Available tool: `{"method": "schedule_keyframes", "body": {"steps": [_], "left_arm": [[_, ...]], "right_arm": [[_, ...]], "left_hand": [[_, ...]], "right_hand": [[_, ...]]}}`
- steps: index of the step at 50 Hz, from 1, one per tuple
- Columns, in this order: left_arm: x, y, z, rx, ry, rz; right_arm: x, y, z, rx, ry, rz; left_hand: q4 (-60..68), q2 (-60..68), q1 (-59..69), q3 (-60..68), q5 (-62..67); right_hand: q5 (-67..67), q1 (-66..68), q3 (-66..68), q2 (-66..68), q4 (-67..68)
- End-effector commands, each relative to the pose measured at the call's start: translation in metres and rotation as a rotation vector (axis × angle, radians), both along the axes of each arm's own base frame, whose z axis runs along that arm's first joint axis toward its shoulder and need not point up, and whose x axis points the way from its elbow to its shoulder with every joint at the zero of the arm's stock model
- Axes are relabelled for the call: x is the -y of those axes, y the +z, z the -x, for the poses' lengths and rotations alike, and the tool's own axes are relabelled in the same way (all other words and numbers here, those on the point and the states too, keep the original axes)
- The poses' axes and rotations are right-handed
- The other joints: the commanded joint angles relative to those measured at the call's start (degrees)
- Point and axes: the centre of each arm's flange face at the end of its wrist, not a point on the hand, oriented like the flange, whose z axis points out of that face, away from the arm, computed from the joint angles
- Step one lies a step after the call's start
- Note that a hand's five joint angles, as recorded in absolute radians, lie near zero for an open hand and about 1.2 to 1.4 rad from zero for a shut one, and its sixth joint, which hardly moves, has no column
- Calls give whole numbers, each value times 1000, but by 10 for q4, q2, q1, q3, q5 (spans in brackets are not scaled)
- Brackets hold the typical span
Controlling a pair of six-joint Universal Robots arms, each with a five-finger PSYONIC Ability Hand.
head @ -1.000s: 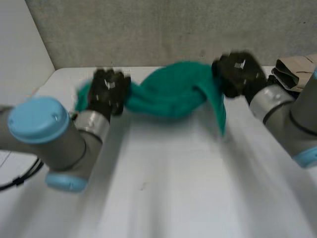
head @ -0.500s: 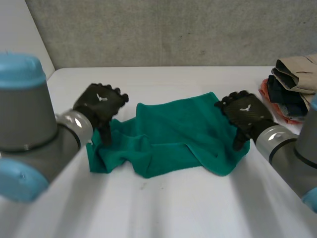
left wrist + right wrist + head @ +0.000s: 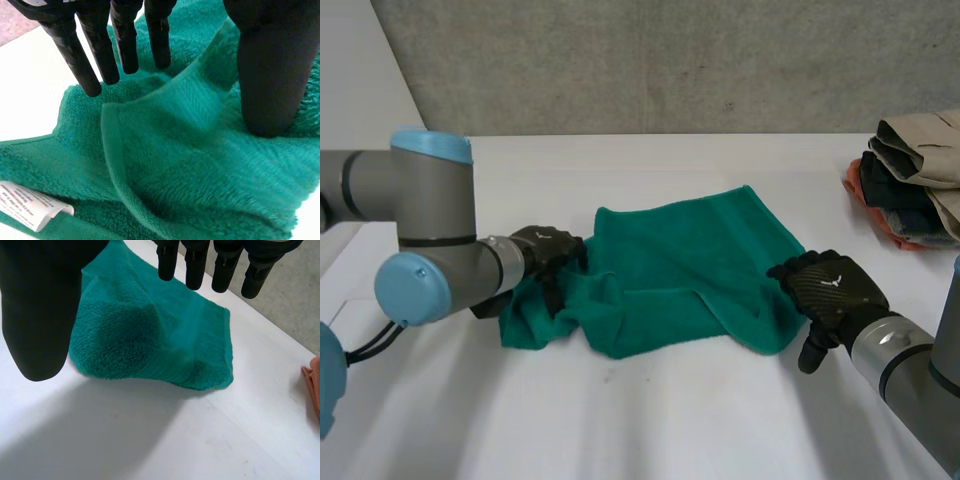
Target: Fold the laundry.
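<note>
Held aloft a second ago, the green towel (image 3: 680, 270) is now laid rumpled on the table (image 3: 670, 420) and released, the left robot hand (image 3: 548, 255) open over its bunched end and the right robot hand (image 3: 830, 290) open just beside its right edge, so smoothing is judged due before folding.

The green towel (image 3: 680, 270) is thick terry cloth with a fuzzy, matt pile, a flatter woven band along its hem and a smooth white label (image 3: 31, 206) at its edge. Under the towel the white table (image 3: 650, 420) is smooth with a faint sheen. The left hand (image 3: 548, 255) and right hand (image 3: 830, 290) at the towel's ends look like smooth, matt black plastic. Behind the towel the grey wall (image 3: 670, 60) is rough and grainy; the pile of clothes (image 3: 910, 175) well apart from it is creased cloth.
</note>
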Motion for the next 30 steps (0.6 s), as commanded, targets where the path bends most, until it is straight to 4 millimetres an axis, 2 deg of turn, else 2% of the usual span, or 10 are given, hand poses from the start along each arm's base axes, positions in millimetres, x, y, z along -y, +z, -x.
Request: {"method": "schedule_keyframes", "body": {"steps": [1,5,8,10,11,14,20,23,28,30], "left_arm": [[1,-8,6,-8,-12,17],[5,-10,7,-20,-12,45],[5,-13,10,-23,-19,56],[5,-13,10,-25,-19,60],[5,-15,10,-23,-19,58],[5,-20,11,-8,-27,54],[5,-18,10,25,-45,76],[6,-10,11,21,-46,101],[3,35,9,-24,-36,192],[0,44,7,-32,-34,207]], "right_arm": [[3,-1,-1,3,-2,15],[2,-2,0,1,-6,14],[1,-3,0,5,-6,7],[0,-3,-1,13,-6,1],[0,-3,-2,15,-3,4],[-1,-7,-4,13,4,-1],[-1,-17,-3,2,-2,-25],[-5,-19,-2,0,-2,-25],[-1,-20,-3,9,-9,9],[2,-19,-4,12,-9,18]], "left_hand": [[26,28,28,27,26],[-9,-7,-7,-8,-9],[28,30,30,29,27],[142,144,144,143,141],[296,298,298,296,295],[505,507,507,506,505],[558,560,560,558,557],[558,560,560,558,557],[558,560,560,558,557],[558,560,560,558,557]], "right_hand": [[-7,-11,0,-3,2],[-6,-9,2,-1,3],[1,-3,9,5,10],[15,11,22,19,23],[20,16,27,24,28],[31,28,39,36,40],[87,83,94,91,95],[136,132,143,140,144],[147,144,155,152,156],[147,144,155,152,156]]}}
